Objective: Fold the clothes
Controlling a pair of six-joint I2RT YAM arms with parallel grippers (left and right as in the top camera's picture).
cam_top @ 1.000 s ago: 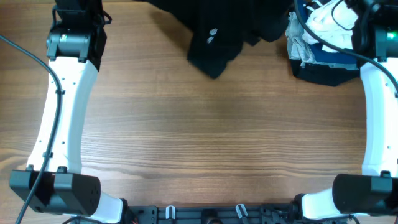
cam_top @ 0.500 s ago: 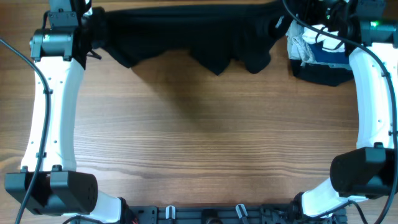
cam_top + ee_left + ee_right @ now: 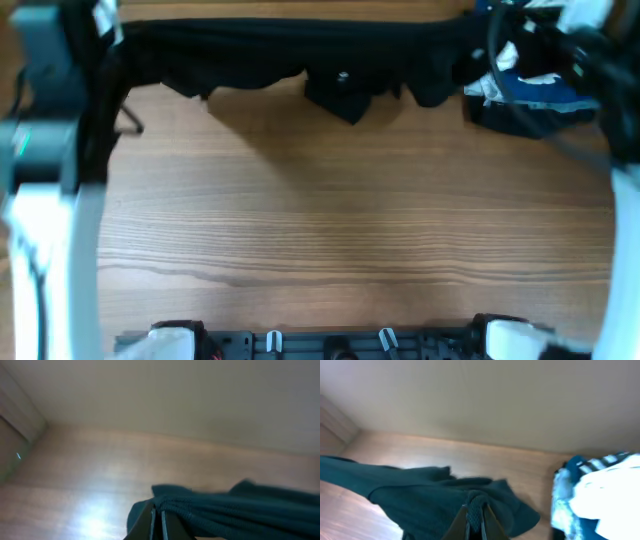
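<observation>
**While strung taut along the far edge: spreading the shirt (image 3: 300,50), no fold yet**

Though blurred overhead, looks like the spread-out step. Hangs as a dark band across the far side of the table (image 3: 340,230), pulled from one arm to the other, with loose folds and the logo (image 3: 343,76) drooping toward the middle. Judged early in the task: nothing laid flat, nothing folded.

Next, probably calls for drawing both ends toward the near side together under even tension, then lowering flat onto bare wood. Needs care on the right, just beside the heap (image 3: 530,90): risk of snagging or dragging it along.

Left gripper (image 3: 158,512): pinched fully closed on a bunched edge of shirt, right at the fingertips, with the rest trailing off to the right. Right gripper (image 3: 475,512): likewise clamped tight on a rolled wad of shirt, with the rest spilling left and below the tips, heap close by on the right. Cannot tell which part is in either grip: sleeve, shoulder or hem.
</observation>
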